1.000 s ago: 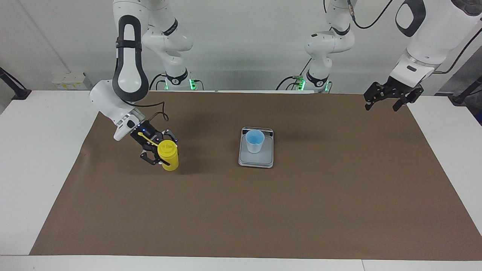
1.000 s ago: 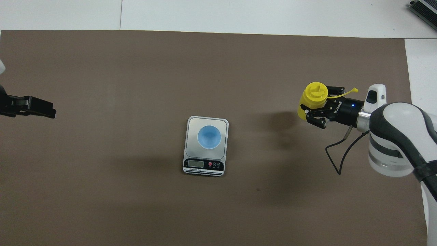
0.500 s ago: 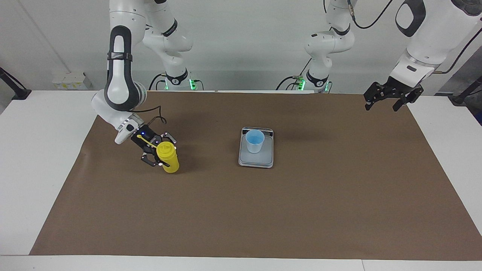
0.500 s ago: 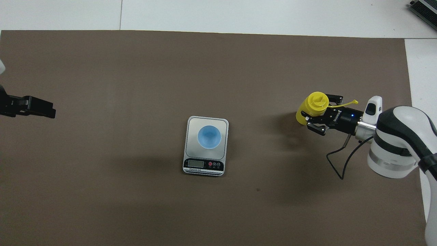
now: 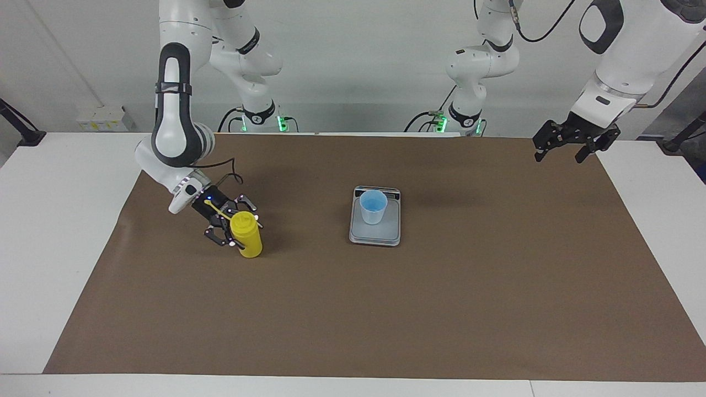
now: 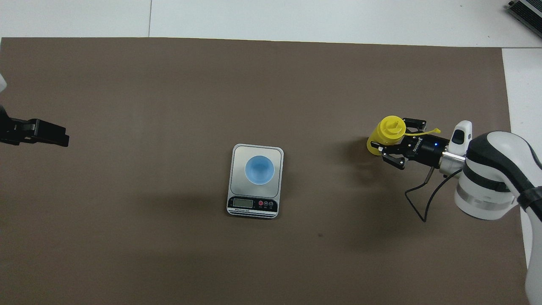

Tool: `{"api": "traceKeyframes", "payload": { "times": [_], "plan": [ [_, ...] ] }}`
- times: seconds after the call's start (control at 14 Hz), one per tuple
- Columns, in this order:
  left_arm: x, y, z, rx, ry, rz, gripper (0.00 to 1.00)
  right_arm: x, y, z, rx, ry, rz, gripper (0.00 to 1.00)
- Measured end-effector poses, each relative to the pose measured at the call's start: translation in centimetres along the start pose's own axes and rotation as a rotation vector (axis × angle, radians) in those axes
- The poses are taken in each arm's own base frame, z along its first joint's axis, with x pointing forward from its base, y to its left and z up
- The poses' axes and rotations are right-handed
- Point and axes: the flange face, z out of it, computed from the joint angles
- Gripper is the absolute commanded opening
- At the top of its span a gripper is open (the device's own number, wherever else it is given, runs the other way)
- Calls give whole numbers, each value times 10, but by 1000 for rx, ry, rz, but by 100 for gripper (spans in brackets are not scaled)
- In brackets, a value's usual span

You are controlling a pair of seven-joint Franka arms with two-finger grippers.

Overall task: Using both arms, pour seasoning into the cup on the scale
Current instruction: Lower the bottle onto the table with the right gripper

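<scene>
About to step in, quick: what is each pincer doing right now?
Left pincer: open, empty, raised over the mat's edge at its own end.
Right pincer: around the yellow bottle standing on the mat; grip or release cannot be told.

left hand [image 6: 42,134] cut by frame edge

I see a brown paper sheet [image 5: 441,309] spread flat across most of a white table [image 5: 49,231], whose bare surface shows along both ends and along the edge farthest from the robots. A seam [image 6: 150,19] runs across that white strip in the overhead view. On the wall near the right arm's end I make out a pale outlet strip with yellow labels [image 5: 102,118]. A grey ribbed device [image 6: 525,12] pokes in at the overhead view's corner; I cannot tell what it is.
</scene>
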Motion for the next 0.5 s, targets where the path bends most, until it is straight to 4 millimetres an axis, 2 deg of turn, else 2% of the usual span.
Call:
{"api": "traceKeyframes", "payload": {
  "times": [0.5],
  "plan": [
    [0,0,0,0,0,0,100,4,6,-15,-8,-20,-53,100]
  ]
}}
